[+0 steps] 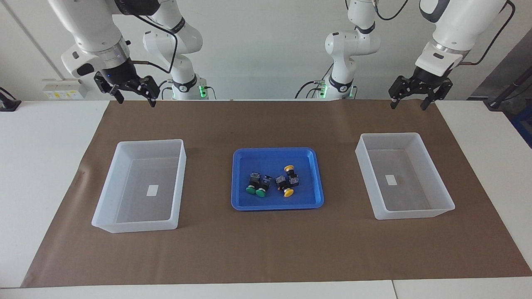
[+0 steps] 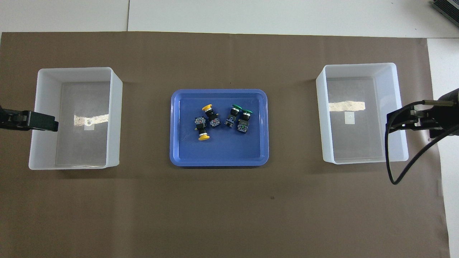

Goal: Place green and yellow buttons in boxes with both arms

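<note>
Two green buttons (image 1: 255, 190) (image 2: 240, 109) and two yellow buttons (image 1: 288, 192) (image 2: 203, 136) lie close together in the blue tray (image 1: 274, 150) (image 2: 218, 91) at the table's middle. One translucent white box (image 1: 390, 135) (image 2: 75, 70) stands toward the left arm's end, the other box (image 1: 149, 142) (image 2: 358, 66) toward the right arm's end. Each holds only a small white label. My left gripper (image 1: 408, 106) (image 2: 37, 122) hangs open, high over the middle of the mat's edge at its end. My right gripper (image 1: 137, 101) (image 2: 403, 120) hangs open over the middle of the other end. Neither holds anything.
A brown mat (image 1: 266, 249) (image 2: 229, 208) covers most of the white table and bears the tray and both boxes. A black cable (image 2: 389, 161) loops down from the right arm beside its box.
</note>
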Tool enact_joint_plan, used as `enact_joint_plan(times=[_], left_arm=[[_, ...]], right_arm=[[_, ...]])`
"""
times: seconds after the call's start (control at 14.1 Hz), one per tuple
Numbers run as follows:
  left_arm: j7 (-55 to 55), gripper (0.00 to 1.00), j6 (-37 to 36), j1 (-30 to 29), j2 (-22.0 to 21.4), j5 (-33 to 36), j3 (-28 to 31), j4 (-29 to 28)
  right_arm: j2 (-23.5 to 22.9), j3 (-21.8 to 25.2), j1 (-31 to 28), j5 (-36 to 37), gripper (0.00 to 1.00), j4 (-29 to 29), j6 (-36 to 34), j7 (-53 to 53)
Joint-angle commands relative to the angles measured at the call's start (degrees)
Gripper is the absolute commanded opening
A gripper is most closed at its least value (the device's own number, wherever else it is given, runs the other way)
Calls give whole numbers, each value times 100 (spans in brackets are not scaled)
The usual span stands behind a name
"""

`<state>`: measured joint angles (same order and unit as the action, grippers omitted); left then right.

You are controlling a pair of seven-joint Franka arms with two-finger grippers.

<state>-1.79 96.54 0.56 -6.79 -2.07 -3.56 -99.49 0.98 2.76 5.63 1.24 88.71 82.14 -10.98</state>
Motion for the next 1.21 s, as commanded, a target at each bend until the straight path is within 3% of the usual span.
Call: enact_joint_plan(times=[0.0,0.28,0.71,0.93,1.14], left_arm=[[642,100,786,434,-445,-74,-22,-904],[1344,100,1190,681,-149,-83,-22,-932],[3314,100,3017,1639,1275,-83,-22,-905],[3526,100,3423,1789,1670,-83,-22,-906],[4414,100,4004,2246,2155,-65,4,-923]], right_arm=[[148,5,-18,69,100,173,48,79],[148,-4,0,69,100,173,48,79],[148,-4,0,69,100,173,48,61],[148,-4,8,69,100,173,39,87],[148,-4,0,69,100,173,48,96]])
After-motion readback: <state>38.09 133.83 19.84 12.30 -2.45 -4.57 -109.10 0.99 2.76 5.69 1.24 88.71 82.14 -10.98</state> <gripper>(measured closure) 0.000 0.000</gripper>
